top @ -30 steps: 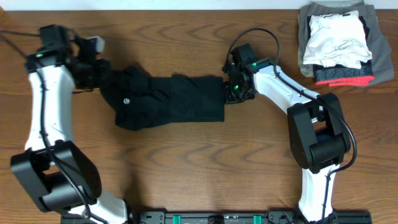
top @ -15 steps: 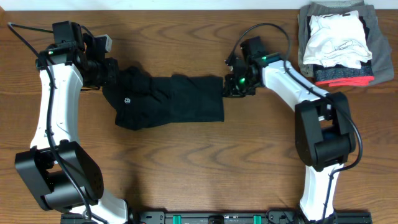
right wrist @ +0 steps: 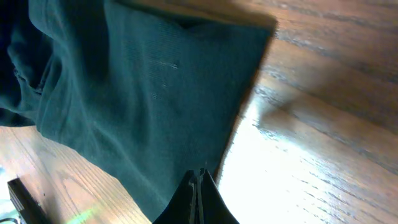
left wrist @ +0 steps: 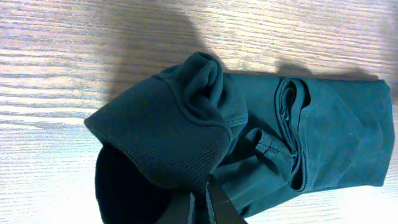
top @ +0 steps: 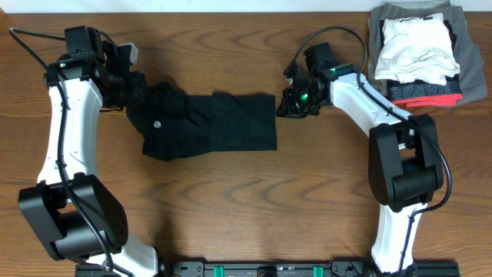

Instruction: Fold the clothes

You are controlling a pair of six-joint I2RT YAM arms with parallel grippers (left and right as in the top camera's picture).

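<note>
My left gripper (top: 138,91) is pinched shut on a bunched fold of the shirt (top: 219,125). The shirt's left part hangs raised from the grip; only its right part lies on the table (top: 231,200), stretching away from that grip (the white logo (top: 157,123) sits just beside it). My right gripper (top: 286,109) is closed on nothing, its tips just beside the shirt's far edge; I can't tell if they touch.
</note>
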